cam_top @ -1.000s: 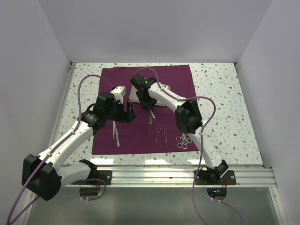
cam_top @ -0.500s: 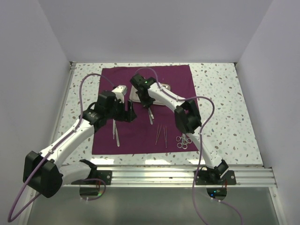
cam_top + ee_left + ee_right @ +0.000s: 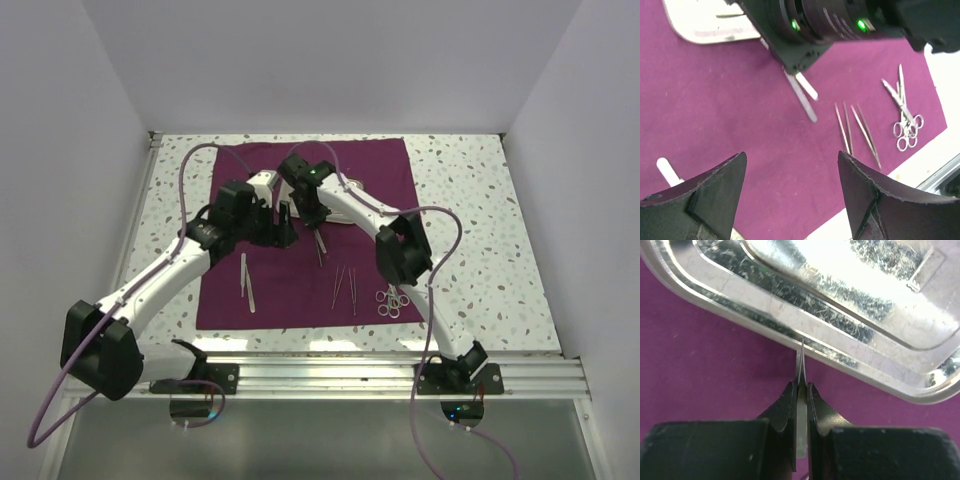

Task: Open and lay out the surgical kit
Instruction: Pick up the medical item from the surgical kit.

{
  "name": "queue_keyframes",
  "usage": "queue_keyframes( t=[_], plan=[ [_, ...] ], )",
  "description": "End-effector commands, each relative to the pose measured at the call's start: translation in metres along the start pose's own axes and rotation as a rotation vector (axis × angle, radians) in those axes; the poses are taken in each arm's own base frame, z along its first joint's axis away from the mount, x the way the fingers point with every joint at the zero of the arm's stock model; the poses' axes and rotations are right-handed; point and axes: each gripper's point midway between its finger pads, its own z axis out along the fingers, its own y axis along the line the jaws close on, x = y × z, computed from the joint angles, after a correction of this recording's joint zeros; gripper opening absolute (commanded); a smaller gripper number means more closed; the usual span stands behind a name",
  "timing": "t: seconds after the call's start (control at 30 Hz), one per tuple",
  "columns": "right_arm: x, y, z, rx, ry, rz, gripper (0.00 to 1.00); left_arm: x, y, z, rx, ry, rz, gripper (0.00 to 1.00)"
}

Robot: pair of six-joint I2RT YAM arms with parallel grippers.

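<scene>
The maroon cloth (image 3: 300, 290) lies spread flat on the table. The steel tray (image 3: 352, 188) sits at its far middle, mostly hidden by the arms; it fills the top of the right wrist view (image 3: 840, 305). My right gripper (image 3: 318, 226) is shut on a slim scalpel (image 3: 801, 360) just in front of the tray's near rim, its tip at the rim. My left gripper (image 3: 283, 226) is open and empty just left of it, its fingers (image 3: 865, 190) above bare cloth (image 3: 740, 115). The held scalpel also shows in the left wrist view (image 3: 802, 95).
Slim tweezers (image 3: 345, 287) and ring-handled scissors (image 3: 392, 300) lie on the cloth's near right; they also show in the left wrist view, tweezers (image 3: 855, 127) and scissors (image 3: 905, 122). Two scalpels lie near left. Speckled table (image 3: 470, 230) surrounds the cloth; white walls enclose it.
My left gripper has moved away from me and to the right, up beside the right gripper. The right gripper and its scalpel have hardly moved.
</scene>
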Motion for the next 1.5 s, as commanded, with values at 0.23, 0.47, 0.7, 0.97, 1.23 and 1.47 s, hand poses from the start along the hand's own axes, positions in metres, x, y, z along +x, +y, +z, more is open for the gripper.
queue_keyframes(
  t=[0.23, 0.47, 0.7, 0.97, 1.23, 1.47],
  plan=[
    [-0.037, -0.006, -0.104, -0.111, -0.152, 0.085, 0.0, -0.022, -0.021, 0.008, 0.105, -0.082, 0.008, 0.77],
    [-0.037, -0.014, -0.11, -0.114, -0.151, 0.083, 0.0, 0.015, -0.014, 0.025, 0.093, -0.021, -0.012, 0.77],
    [-0.037, -0.017, -0.108, -0.123, -0.14, 0.085, 0.0, 0.037, -0.019, 0.052, 0.079, 0.035, 0.011, 0.78],
    [-0.035, -0.03, -0.119, -0.134, -0.138, 0.101, 0.0, 0.012, -0.024, 0.072, 0.023, 0.005, 0.064, 0.77],
    [-0.032, -0.031, -0.134, -0.166, -0.144, 0.109, 0.0, 0.002, -0.014, 0.087, -0.037, 0.007, 0.101, 0.77],
    [-0.042, -0.023, -0.149, -0.238, -0.151, 0.133, 0.0, 0.005, -0.014, 0.094, -0.03, 0.017, 0.094, 0.76]
  ],
)
